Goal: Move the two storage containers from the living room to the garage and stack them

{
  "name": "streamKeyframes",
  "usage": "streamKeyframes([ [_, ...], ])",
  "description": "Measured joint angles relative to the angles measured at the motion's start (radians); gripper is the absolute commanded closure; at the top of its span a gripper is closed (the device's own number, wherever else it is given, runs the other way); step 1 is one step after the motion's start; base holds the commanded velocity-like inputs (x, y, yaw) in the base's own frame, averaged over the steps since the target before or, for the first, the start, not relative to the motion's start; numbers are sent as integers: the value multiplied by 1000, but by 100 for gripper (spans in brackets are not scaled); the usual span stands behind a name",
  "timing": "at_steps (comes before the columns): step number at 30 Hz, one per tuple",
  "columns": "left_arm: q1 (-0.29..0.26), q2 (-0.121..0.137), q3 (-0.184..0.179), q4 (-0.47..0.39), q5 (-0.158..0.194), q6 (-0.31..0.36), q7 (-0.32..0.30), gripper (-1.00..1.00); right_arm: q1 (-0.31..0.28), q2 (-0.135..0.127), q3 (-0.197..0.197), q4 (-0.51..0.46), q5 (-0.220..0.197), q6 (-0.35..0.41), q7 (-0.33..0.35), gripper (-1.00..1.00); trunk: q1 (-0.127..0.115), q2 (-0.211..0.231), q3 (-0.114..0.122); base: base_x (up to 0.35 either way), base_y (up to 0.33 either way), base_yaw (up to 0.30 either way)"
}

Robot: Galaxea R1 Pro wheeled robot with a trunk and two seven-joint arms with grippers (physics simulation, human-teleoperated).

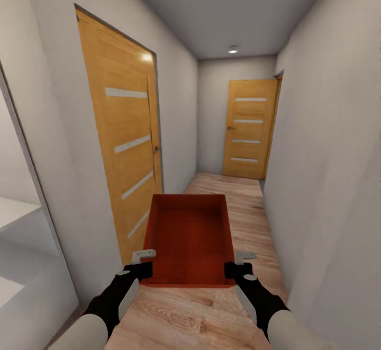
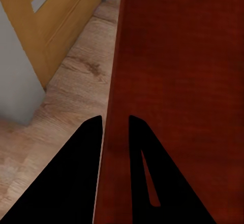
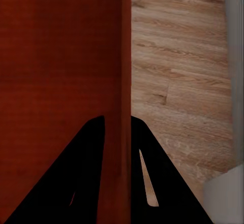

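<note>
one storage container (image 1: 189, 239) sits at lower centre of the frame, above the wood plank floor (image 1: 248, 207). we hold it with both grippers: left gripper (image 1: 142, 265) and right gripper (image 1: 236, 265), fingers clamped on its side walls.

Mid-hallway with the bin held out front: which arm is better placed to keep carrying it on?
Neither alone. The left gripper is shut on the bin's left wall, the right gripper on its right wall, both at the near corners. The hold is symmetric, so both arms should likely carry on together.
</note>
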Motion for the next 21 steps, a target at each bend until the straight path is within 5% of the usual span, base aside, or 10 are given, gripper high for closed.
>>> streamKeyframes([
  [21,0,0,0,0,-1,0,0,100,0,0,-2,0,2,1,1,100,0,0,0,322,0,-12],
])
